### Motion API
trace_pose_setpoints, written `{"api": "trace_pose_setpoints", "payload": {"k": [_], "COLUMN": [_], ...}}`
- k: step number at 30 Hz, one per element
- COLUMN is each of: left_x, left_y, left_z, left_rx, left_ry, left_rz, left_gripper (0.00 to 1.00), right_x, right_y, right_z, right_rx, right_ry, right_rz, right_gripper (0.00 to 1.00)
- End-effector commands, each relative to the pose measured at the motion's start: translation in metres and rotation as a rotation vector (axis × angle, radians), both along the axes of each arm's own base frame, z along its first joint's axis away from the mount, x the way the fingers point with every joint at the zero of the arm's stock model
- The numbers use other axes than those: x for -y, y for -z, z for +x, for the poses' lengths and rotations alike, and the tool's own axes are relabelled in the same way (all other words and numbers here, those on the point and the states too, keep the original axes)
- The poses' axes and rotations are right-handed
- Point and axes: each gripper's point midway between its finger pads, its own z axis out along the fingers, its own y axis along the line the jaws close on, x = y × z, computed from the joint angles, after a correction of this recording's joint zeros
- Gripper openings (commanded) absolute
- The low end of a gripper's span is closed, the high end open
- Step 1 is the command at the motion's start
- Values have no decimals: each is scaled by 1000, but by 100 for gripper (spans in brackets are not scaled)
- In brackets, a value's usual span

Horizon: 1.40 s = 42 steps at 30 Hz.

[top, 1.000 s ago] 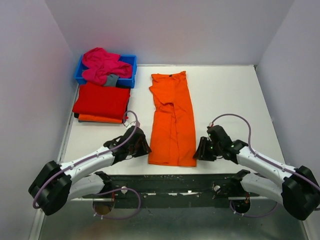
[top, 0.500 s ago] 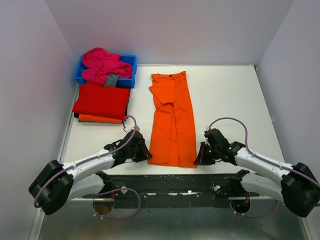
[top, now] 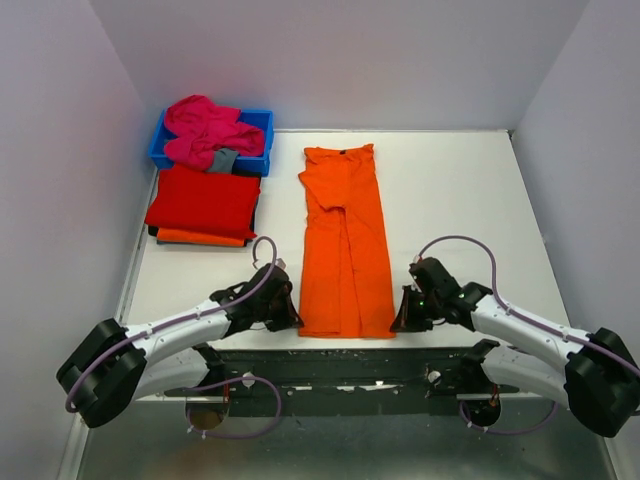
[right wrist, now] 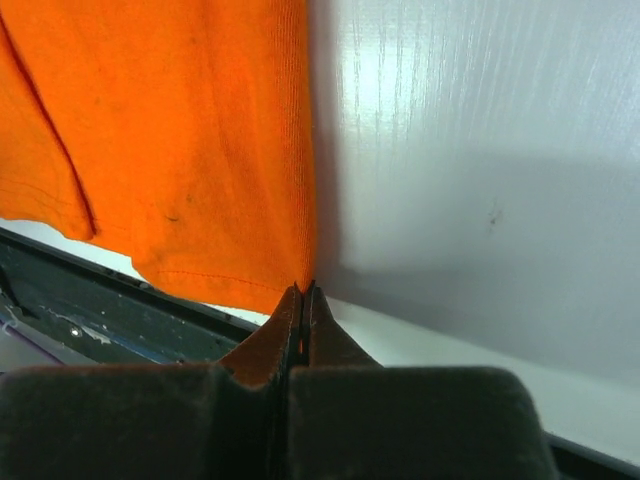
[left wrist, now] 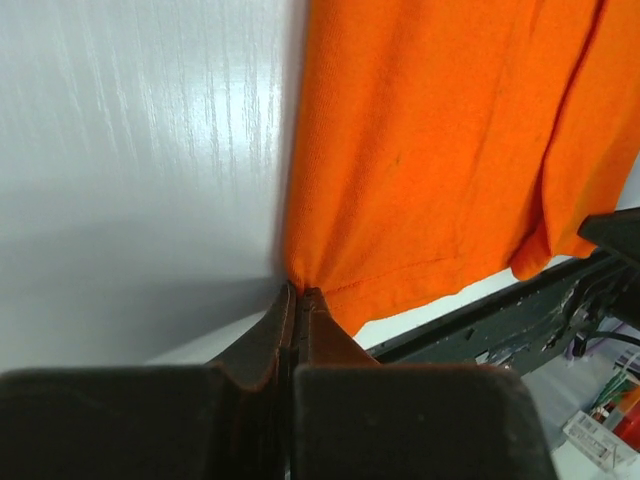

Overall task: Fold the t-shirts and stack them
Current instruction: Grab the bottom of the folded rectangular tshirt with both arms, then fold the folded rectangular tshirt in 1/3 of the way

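An orange t-shirt, folded lengthwise into a long strip, lies down the middle of the table. My left gripper is shut on its near left hem corner. My right gripper is shut on its near right hem corner. A folded red t-shirt lies on a folded orange one at the left. A magenta-pink t-shirt is bunched in the blue bin.
A small grey cloth piece lies on the bin's front. The table's near edge and a dark metal rail run just on the near side of both grippers. White walls stand close on the left, right and back.
Both grippers have moved toward the near edge, dragging the orange shirt's hem nearer. The left gripper slid slightly right.
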Motion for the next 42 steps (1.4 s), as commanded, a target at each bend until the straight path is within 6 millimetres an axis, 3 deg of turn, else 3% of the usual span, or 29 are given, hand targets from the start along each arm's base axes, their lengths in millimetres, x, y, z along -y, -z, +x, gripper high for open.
{"api": "trace_pose_setpoints", "payload": {"k": [1, 8, 13, 17, 21, 27, 31, 34, 42], "left_x": [4, 16, 30, 37, 26, 13, 9, 6, 10], "left_y": [-7, -20, -47, -76, -96, -105, -102, -97, -84], "left_z": [-14, -17, -2, 36, 85, 156, 197, 218, 245], "left_rx": [-39, -39, 4, 82, 155, 211, 232, 260, 238], "left_ry": [25, 37, 47, 20, -54, -189, -278, -359, -361], "left_rz": [-26, -95, -151, -180, -170, -188, -144, -155, -143], "left_gripper": [0, 0, 0, 0, 0, 0, 0, 0, 0], "right_x": [1, -2, -7, -11, -6, 1, -3, -3, -6], "right_y": [-15, -31, -59, -88, -100, -109, -100, -87, -77], "right_z": [-3, -1, 27, 61, 102, 169, 205, 229, 271], "right_rx": [6, 40, 136, 215, 251, 255, 213, 178, 158], "right_ry": [-31, -43, -17, 9, 60, 118, 117, 127, 125], "right_rz": [-9, 20, 0, -21, -38, -15, -34, -40, -31], "right_gripper": [1, 1, 1, 1, 1, 1, 1, 1, 1]}}
